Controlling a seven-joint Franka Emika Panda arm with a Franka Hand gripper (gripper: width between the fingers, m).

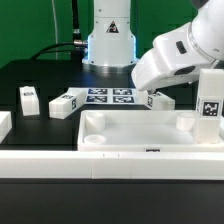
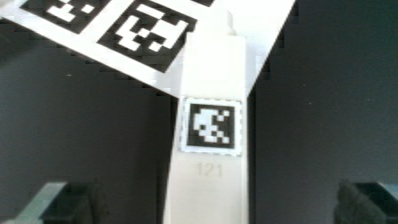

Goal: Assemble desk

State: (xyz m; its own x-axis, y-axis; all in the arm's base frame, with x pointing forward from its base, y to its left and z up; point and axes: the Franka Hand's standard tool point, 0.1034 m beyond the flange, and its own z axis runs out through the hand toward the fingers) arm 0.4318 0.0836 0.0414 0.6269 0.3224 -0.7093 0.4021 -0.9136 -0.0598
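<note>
A smooth white plastic tabletop (image 1: 140, 135), rectangular and rimmed with round corner sockets, lies on the matte black surface (image 1: 30, 135). Four short square tagged white legs (image 1: 28, 100) sit near it. The end effector (image 2: 210, 203) is spread wide, with one leg (image 2: 210, 120) between its fingers, untouched.

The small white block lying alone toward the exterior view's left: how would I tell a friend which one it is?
Find the big white tray-shaped tabletop in front. Behind its corner on the exterior view's left lies a short white leg with a black-and-white tag. The next leg lies slanted by the marker board; this one is end-on to the camera and alone.
</note>
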